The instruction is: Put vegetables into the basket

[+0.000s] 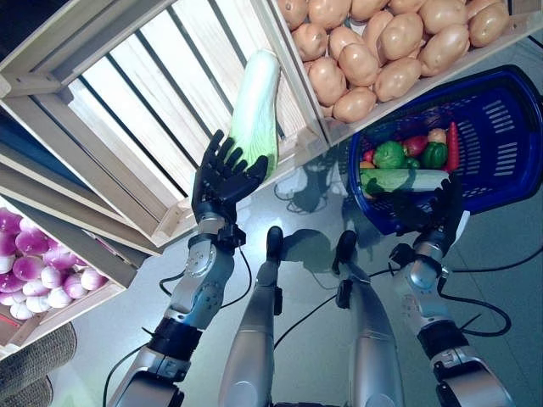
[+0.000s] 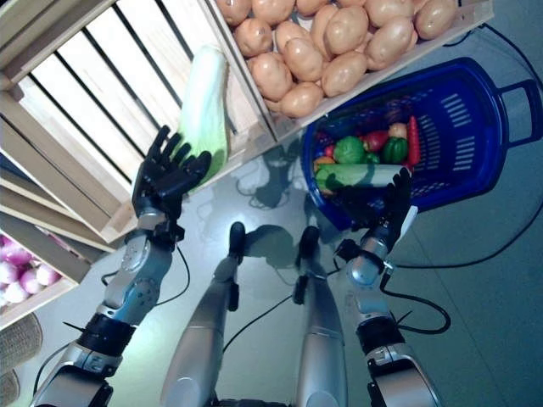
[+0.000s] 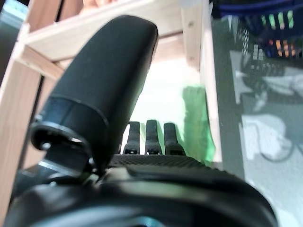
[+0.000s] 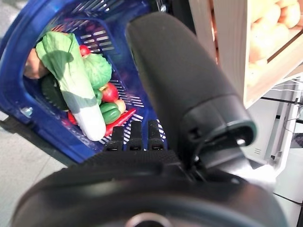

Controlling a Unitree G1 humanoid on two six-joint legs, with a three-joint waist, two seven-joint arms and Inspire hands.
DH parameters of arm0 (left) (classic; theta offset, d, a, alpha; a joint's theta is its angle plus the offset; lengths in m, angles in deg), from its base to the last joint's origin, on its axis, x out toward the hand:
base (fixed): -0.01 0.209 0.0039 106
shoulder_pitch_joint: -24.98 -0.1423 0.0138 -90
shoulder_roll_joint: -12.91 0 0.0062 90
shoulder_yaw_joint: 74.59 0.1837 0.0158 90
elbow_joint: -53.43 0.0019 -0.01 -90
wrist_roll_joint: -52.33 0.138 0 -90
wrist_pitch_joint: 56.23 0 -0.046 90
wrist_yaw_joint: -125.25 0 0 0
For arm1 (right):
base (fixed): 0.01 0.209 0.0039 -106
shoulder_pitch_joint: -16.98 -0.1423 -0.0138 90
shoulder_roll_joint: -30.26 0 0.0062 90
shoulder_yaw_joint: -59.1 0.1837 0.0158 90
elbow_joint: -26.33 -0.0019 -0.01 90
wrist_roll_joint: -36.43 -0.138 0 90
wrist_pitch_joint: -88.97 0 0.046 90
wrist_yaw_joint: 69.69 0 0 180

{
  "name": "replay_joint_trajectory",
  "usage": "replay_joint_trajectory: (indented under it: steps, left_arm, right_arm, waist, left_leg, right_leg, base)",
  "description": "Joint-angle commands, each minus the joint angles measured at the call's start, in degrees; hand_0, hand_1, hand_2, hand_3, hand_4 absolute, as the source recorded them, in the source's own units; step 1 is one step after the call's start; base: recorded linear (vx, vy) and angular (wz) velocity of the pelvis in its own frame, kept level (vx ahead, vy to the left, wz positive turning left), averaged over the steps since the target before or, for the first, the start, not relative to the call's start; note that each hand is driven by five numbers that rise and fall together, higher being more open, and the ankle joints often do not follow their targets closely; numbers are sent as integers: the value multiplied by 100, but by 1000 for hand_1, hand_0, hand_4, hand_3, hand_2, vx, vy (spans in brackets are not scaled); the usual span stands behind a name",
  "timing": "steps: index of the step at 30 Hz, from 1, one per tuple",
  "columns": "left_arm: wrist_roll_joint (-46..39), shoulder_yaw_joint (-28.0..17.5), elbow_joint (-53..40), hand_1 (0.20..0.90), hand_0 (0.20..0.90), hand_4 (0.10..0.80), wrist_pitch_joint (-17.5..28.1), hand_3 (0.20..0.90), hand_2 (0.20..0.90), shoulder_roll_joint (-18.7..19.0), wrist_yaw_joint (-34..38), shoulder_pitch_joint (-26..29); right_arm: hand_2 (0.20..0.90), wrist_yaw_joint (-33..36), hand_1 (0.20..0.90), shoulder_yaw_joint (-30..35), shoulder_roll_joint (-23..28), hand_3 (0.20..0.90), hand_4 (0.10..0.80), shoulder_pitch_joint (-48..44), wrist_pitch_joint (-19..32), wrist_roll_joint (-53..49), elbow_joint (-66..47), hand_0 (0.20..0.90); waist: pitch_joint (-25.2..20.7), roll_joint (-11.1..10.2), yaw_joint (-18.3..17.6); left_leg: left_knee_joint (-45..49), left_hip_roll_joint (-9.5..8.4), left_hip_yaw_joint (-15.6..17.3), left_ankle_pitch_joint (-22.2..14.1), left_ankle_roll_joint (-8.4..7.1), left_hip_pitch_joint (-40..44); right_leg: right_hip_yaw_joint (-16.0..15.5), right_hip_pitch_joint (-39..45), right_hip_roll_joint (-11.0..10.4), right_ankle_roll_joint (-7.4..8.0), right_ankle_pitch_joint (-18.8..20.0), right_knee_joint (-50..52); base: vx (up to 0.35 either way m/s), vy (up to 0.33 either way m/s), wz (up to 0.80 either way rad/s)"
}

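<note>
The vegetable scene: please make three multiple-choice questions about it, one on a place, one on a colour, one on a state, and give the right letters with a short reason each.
1. Where is the long white-and-green cabbage that lies outside the basket?
A. on the floor
B. in the slatted wooden crate, by the left hand
C. among the potatoes

2. What colour is the basket?
A. blue
B. red
C. yellow

3. How are the fingers of the right hand?
A. curled round a carrot
B. pinching a potato
C. straight, holding nothing

Answers:
1 B: the cabbage lies on the crate's slats, with the left hand's straight fingers at its green end.
2 A: the basket's plastic walls and rim are blue.
3 C: in the right wrist view the fingers point straight at the basket's rim, around nothing.
</note>
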Motion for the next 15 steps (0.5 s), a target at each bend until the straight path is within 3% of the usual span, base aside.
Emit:
replay_joint_trajectory:
  steps: [1, 5, 15]
  left_arm:
    - [266, -273, -349, 900, 900, 800, 478, 900, 900, 67, 493, 132]
    - [539, -282, -170, 900, 900, 800, 486, 900, 900, 60, 959, 245]
    - [2365, -445, -180, 900, 900, 800, 744, 900, 900, 301, 2351, 634]
  right_arm:
    - [900, 283, 900, -7, 270, 900, 800, 150, 233, 213, -624, 900]
    - [900, 272, 900, -54, 267, 900, 800, 165, 225, 178, -643, 900]
    - [900, 320, 900, -189, 226, 900, 800, 304, 279, 130, -691, 900]
  waist:
    - [-1, 37, -14]
    - [-1, -14, -45]
    - [-1, -93, -104]
  left_leg:
    - [261, -156, 142, -140, 9, -161]
    - [303, -133, 151, -148, -8, -172]
    - [433, -95, 159, -201, -28, -207]
  right_leg:
    - [-25, 610, 169, 195, -37, -255]
    - [-20, 627, 179, 184, -48, -256]
    - [37, 594, 182, 180, -99, -157]
  base:
    - [0, 0, 0]
    - [0, 0, 0]
    - [0, 0, 0]
